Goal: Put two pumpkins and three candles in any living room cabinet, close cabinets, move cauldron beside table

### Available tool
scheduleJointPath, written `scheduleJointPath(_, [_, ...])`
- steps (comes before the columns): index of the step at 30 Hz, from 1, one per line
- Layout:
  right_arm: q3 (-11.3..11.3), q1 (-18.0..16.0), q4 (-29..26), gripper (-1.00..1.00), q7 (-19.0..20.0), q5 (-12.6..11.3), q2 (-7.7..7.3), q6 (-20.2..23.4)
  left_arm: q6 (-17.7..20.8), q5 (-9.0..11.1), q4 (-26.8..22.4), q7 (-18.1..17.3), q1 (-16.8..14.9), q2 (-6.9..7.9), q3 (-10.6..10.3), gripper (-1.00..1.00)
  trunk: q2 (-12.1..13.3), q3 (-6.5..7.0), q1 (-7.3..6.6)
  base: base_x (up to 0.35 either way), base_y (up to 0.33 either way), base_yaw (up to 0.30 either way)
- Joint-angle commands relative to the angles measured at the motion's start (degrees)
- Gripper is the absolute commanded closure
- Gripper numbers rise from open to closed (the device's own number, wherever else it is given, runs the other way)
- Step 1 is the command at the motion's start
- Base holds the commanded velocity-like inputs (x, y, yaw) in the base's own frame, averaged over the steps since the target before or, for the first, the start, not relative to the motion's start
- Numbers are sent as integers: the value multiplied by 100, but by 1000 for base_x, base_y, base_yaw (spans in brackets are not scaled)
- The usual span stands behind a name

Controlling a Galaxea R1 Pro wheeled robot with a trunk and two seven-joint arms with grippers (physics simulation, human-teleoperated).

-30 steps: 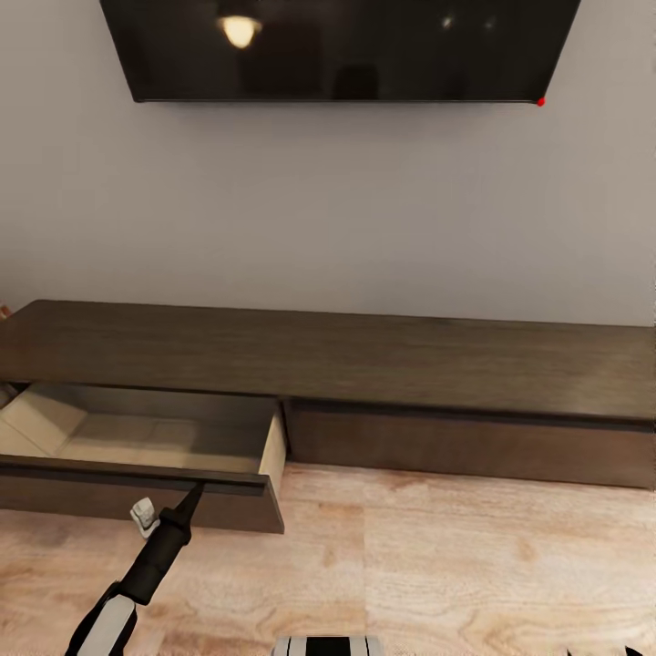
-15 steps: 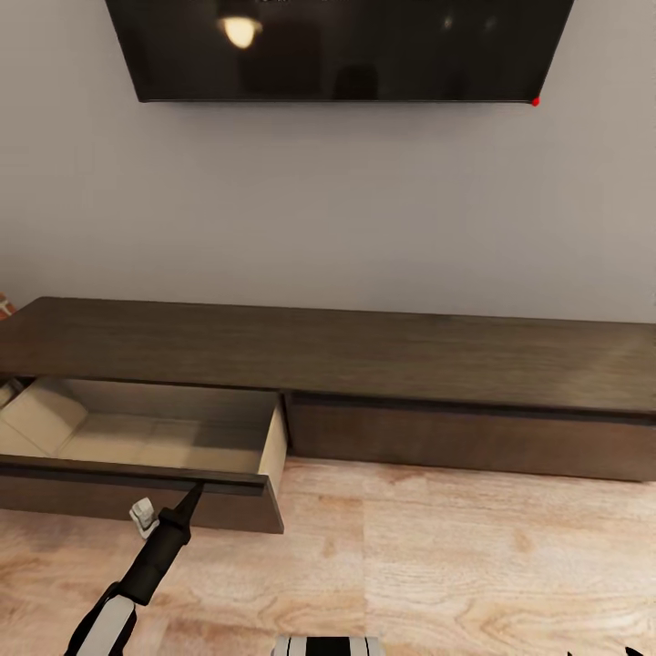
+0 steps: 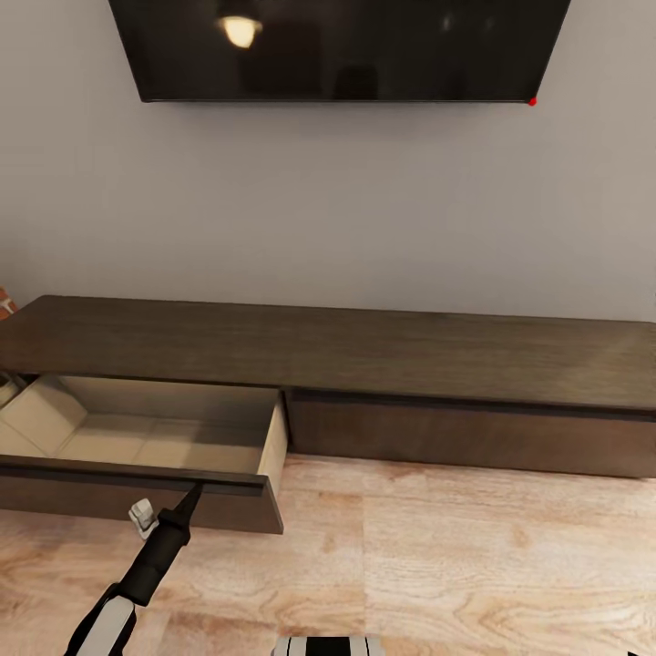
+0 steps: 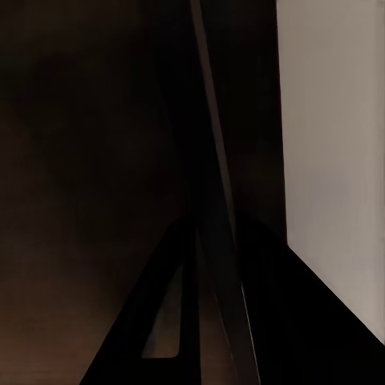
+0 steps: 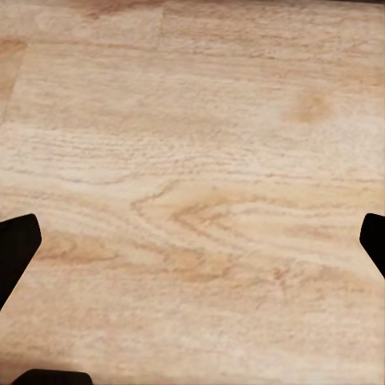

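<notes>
The open drawer (image 3: pixel 137 428) of the cabinet (image 3: pixel 364 351) runs off the left edge of the head view, its far left corner unseen. The television (image 3: pixel 337 46) is cut by the top edge. The left gripper (image 3: pixel 193 497) ends at the drawer front, finger spacing unreadable; its wrist view is dark, blurred surfaces.

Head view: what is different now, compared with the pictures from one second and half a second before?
Almost nothing. The cabinet and television shift a little but the drawer front does not, so the camera moved back and the drawer came with it. The left gripper stays at the front panel of the open drawer of the cabinet, and the drawer looks a little further out than before. Nothing was taken or released. The right gripper is open over the wooden floor.
</notes>
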Motion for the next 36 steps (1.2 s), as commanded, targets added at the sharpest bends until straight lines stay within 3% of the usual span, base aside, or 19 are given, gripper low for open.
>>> scheduleJointPath(1, [-6, 0, -11, -100, 27, 22, 0, 32, 79, 42, -40, -9, -1, -3, -172, 100, -2, -3, -2, -2, 0, 0])
scheduleJointPath(36, [-6, 32, -20, -100, 27, 22, 0, 32, 79, 41, -40, -2, -2, -3, -172, 100, -2, -3, -2, -56, 0, 0])
